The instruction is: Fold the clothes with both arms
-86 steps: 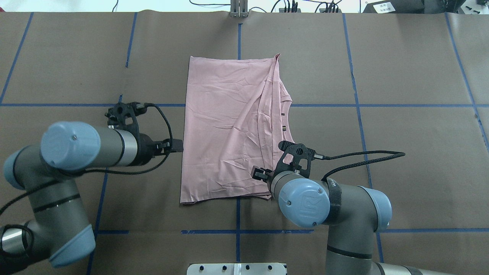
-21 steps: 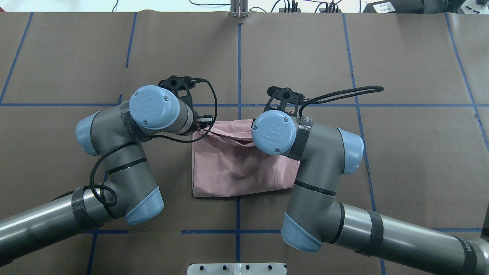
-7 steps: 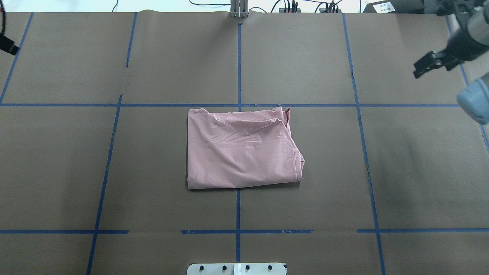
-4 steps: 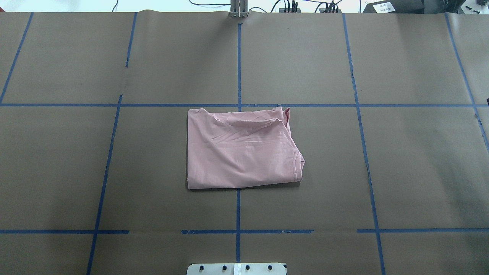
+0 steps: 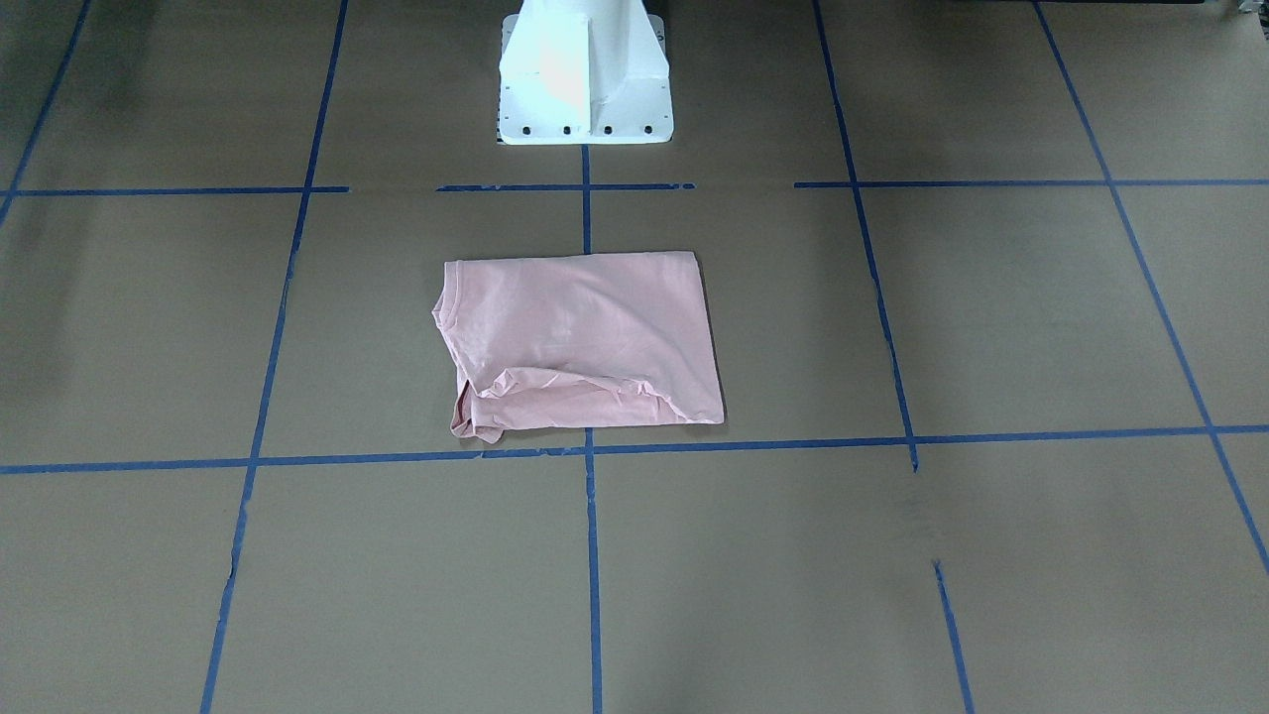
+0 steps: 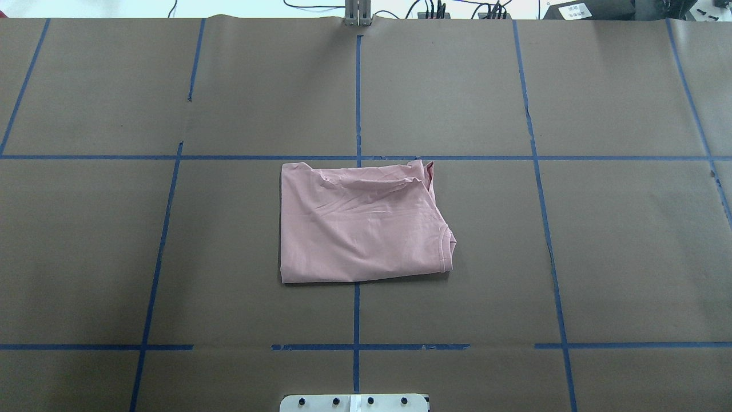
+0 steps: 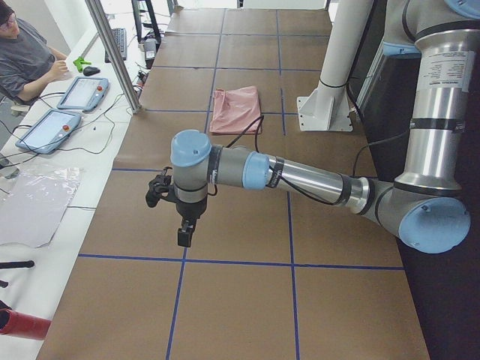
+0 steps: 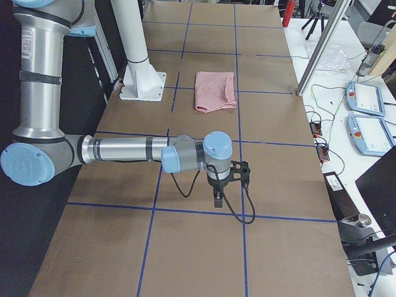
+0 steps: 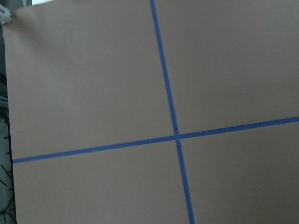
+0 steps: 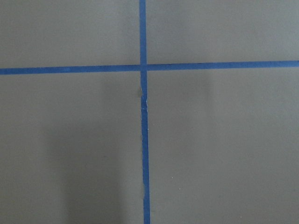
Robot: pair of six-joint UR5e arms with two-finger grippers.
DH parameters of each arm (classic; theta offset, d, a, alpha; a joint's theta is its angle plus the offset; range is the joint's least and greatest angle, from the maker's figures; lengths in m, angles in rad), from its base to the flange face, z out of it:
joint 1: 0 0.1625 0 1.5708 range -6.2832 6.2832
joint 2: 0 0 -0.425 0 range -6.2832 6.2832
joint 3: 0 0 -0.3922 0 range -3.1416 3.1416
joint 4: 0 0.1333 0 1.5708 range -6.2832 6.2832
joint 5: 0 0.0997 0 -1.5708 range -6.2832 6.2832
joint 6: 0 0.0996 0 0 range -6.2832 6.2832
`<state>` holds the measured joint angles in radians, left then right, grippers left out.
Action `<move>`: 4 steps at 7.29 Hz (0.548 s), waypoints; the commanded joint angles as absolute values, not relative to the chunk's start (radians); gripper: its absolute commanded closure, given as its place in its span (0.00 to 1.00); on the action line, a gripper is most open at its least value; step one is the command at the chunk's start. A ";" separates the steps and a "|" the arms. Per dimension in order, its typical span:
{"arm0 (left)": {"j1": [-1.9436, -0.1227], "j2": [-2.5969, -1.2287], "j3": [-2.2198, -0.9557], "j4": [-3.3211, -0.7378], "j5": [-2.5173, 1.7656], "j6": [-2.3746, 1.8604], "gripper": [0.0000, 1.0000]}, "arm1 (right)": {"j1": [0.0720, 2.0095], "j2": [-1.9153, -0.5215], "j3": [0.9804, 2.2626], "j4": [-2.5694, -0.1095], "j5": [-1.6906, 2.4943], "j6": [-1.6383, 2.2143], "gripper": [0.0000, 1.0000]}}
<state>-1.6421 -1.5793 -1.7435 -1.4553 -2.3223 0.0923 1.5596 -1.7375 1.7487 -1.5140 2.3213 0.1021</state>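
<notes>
The pale pink T-shirt (image 6: 360,229) lies folded into a compact rectangle at the middle of the table, print hidden, with a ribbed edge at its right side. It also shows in the front-facing view (image 5: 585,337) and in both side views (image 7: 235,109) (image 8: 215,90). Both arms are out of the overhead and front-facing views. My left gripper (image 7: 184,236) hangs pointing down over bare table at the table's left end, far from the shirt. My right gripper (image 8: 218,199) hangs likewise at the right end. I cannot tell whether either is open or shut.
The white pedestal base (image 5: 585,79) stands at the robot's edge of the table. Blue tape lines (image 6: 357,97) grid the brown table cover. An operator (image 7: 22,60) sits by teach pendants (image 7: 82,91) on a side bench.
Earlier both grippers still showed at the overhead view's upper corners; both have since moved out of that view to the table's ends. The shirt has not moved.
</notes>
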 commanded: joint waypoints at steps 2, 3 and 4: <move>-1.647 -1.543 -1.735 -1.462 -2.399 0.086 0.00 | 1.566 -1.749 1.743 -1.519 2.324 0.097 0.00; -1.647 -1.542 -1.749 -1.460 -2.398 0.090 0.00 | 1.566 -1.749 1.747 -1.516 2.306 0.094 0.00; -1.640 -1.548 -1.738 -1.466 -2.399 0.091 0.00 | 1.566 -1.759 1.752 -1.514 2.304 0.092 0.00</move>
